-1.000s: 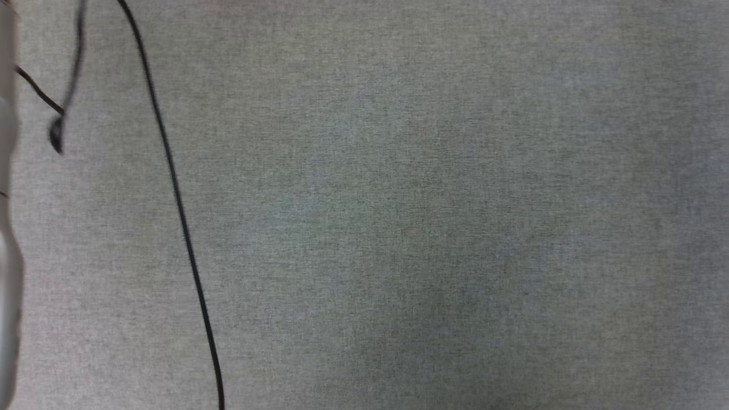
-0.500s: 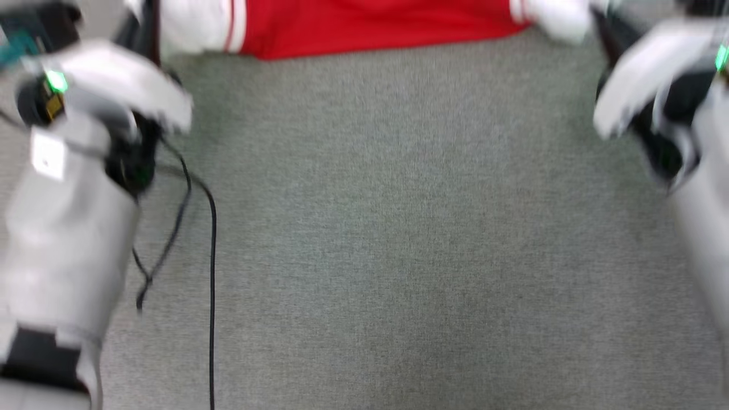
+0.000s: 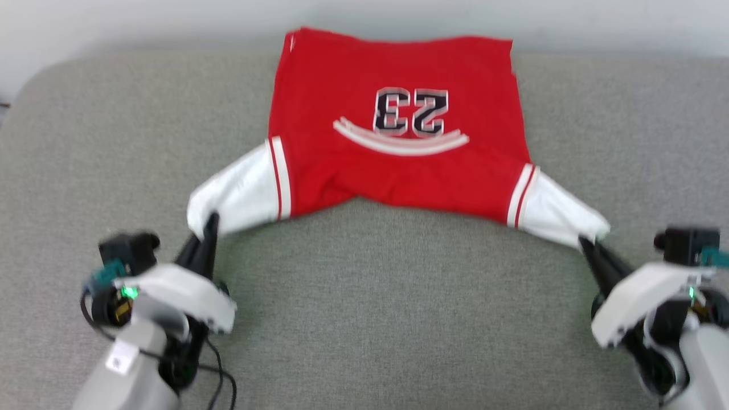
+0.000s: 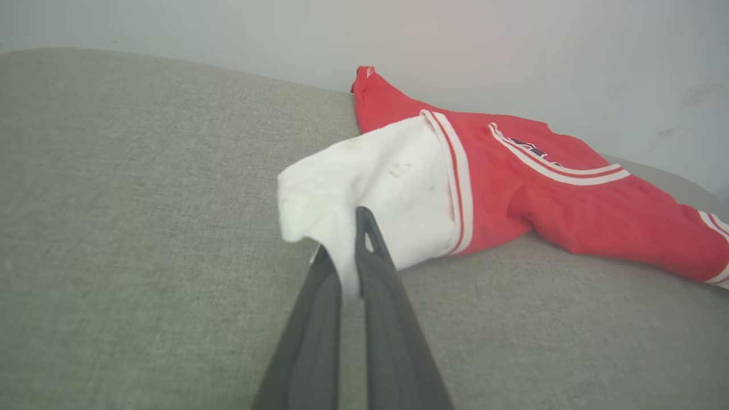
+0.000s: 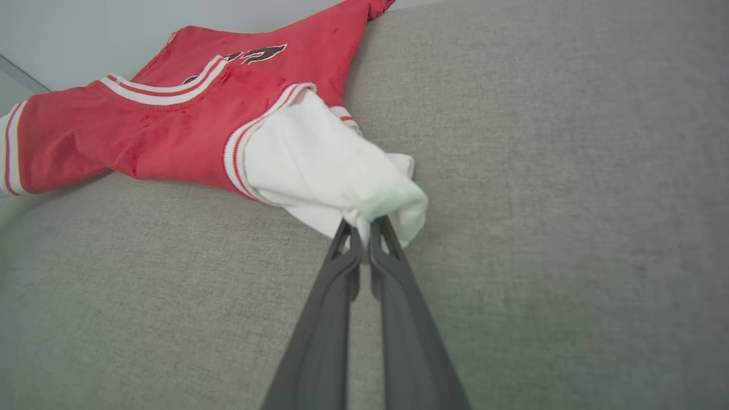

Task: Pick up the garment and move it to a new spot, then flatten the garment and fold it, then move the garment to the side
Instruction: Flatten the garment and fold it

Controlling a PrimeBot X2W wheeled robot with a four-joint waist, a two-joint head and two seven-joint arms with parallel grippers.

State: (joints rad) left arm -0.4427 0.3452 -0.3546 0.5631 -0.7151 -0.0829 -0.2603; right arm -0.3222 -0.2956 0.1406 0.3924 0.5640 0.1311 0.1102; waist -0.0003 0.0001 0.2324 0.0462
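So here's where you're at: the garment (image 3: pixel 393 142) lies spread out on the grey surface (image 3: pixel 364 319), in the upper middle of the head view. Its far edge sits right up against the pale wall (image 3: pixel 114 23). It's chest side up, and the "23" (image 3: pixel 411 111) reads upside down from the head camera, with a white curved stripe (image 3: pixel 398 142) just below it in the frame. Both white sleeves splay out toward the bottom corners.

Your left gripper (image 3: pixel 209 223) is at lower left, closed on the tip of the left sleeve (image 3: pixel 239 193). The left wrist view shows it nicely: white cloth is pinched between the two dark fingers (image 4: pixel 376 296), and the cuff corner is bunched up above the tips. Your right gripper (image 3: pixel 585 244) is at lower right doing the same to the right sleeve (image 3: pixel 555 213). In the right wrist view its fingers (image 5: pixel 398 319) are nearly touching each other, with the crumpled cuff wadded up at the tips.

The red body looks mostly flat, with a few soft wrinkles along the near edge between the sleeves. A black cable (image 3: pixel 219 381) loops by the left arm at the bottom left of the frame. The head view is a bit blurry, so I can't make out finer detail.
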